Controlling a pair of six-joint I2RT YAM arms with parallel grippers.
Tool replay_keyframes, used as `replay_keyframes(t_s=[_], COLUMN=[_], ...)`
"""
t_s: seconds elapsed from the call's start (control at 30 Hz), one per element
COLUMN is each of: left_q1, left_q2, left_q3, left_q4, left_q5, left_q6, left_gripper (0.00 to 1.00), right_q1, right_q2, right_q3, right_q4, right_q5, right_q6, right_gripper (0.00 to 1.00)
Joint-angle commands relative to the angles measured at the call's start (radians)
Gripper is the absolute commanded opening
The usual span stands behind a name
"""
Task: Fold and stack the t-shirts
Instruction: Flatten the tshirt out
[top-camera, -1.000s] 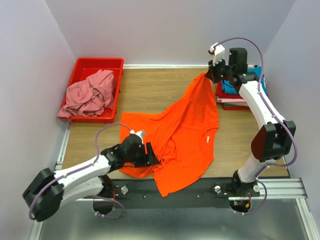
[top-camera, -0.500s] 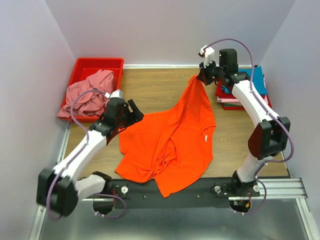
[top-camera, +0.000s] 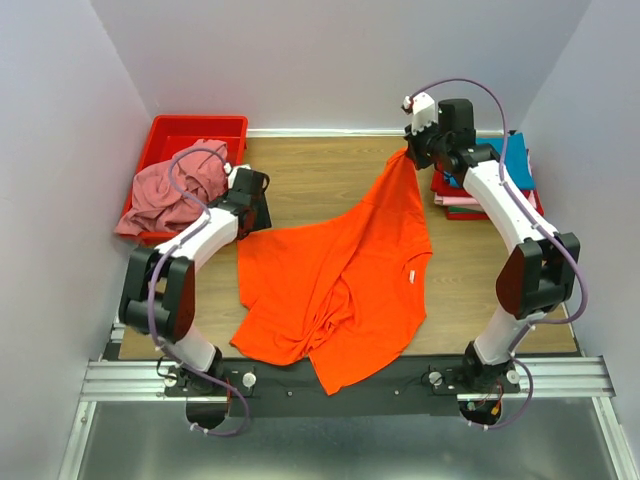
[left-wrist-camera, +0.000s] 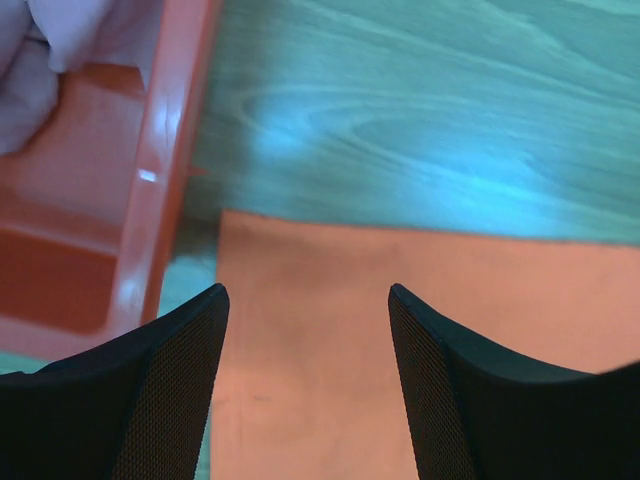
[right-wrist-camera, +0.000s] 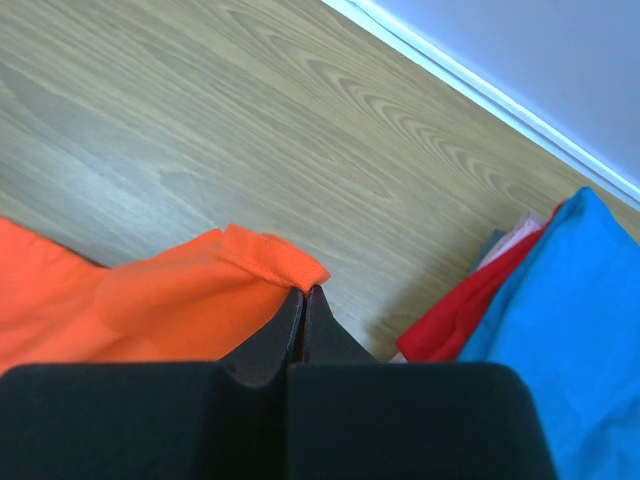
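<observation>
The bright orange t-shirt lies spread and rumpled across the middle of the table. My right gripper is shut on one hem corner of it and holds that corner up at the back; the pinched orange hem sits right at the right gripper. My left gripper stands open just above the shirt's far left corner, beside the bin, with nothing between its fingers. A dusty pink t-shirt is bunched in the bin. Folded teal, red and pale pink shirts are stacked at the right.
The red plastic bin sits at the back left, its wall close to my left fingers. The folded stack lies just right of my right gripper. Grey walls close in the table on three sides.
My left arm has swung from the shirt's near left edge up to its far left corner by the bin. My right gripper kept hold of the raised hem and barely shifted.
</observation>
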Motion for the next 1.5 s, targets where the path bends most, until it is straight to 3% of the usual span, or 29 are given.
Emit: replay_keyframes(t_s=[0.0,0.57,1.3,1.47], left_q1=[0.003,0.009,0.045,0.056], left_q2=[0.100,0.280,0.385,0.424], left_q3=[0.049,0.150,0.221,0.209], left_q4=[-0.061,-0.061,-0.036,-0.024], left_q5=[-0.143,-0.140,0.061,0.126], left_q6=[0.083,0.134,0.202,0.208], left_gripper=[0.72,0.65,0.53,0.42], right_q1=[-0.013,-0.061,-0.088,-0.090], right_q2=[0.030,0.011,0.008,0.001], right_q3=[-0.019,-0.043,-0.062,-0.068], right_q4=[0.002,0.014,0.017,0.017], right_q5=[0.088,0.129,0.102,0.099], right_q6=[0.015,0.021,0.026,0.024], right_gripper=[0.00,0.00,0.00,0.00])
